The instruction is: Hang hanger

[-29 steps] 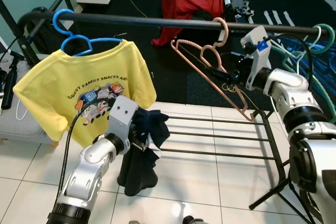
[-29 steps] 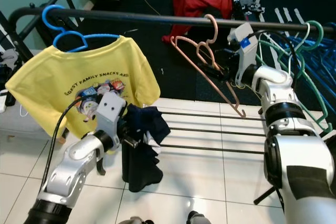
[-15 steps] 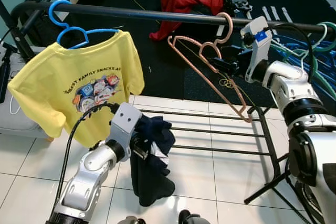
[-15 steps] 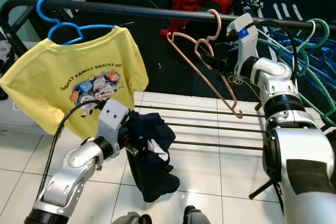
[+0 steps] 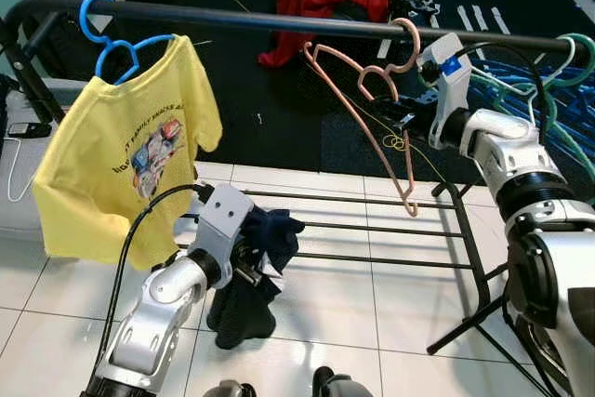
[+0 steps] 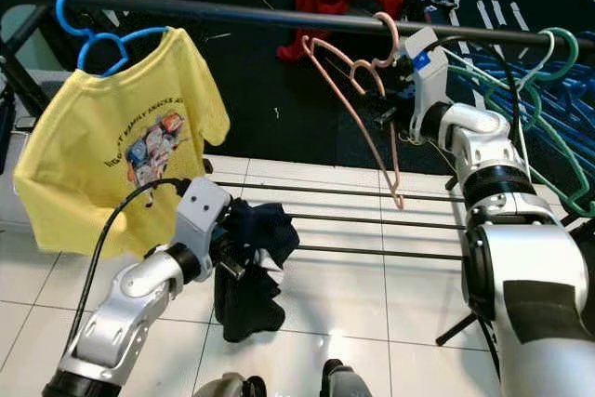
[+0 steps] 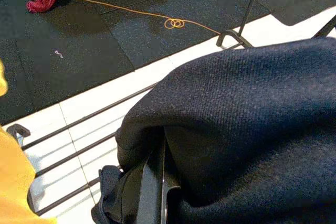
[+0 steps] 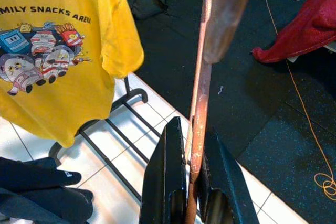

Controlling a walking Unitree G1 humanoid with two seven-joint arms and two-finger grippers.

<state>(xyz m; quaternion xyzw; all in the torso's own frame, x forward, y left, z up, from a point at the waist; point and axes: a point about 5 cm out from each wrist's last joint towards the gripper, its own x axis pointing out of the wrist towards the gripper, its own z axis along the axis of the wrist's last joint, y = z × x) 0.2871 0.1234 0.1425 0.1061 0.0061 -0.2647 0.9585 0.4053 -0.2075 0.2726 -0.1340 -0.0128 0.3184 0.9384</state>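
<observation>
Lighting: even, bright indoor light; white floor tiles [image 5: 400, 295] show mild glare at frame bottom. Dark mat [image 5: 279, 90] in upper frame stays dim. Head views sharp; wrist views soft on nearest foreground.

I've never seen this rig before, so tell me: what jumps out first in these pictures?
A bright yellow T-shirt hangs on a blue hanger at the rail's left end. Further right, the right gripper pinches a pink hanger hooked on that rail, while the left gripper holds a dark navy garment above the white tiles.
</observation>
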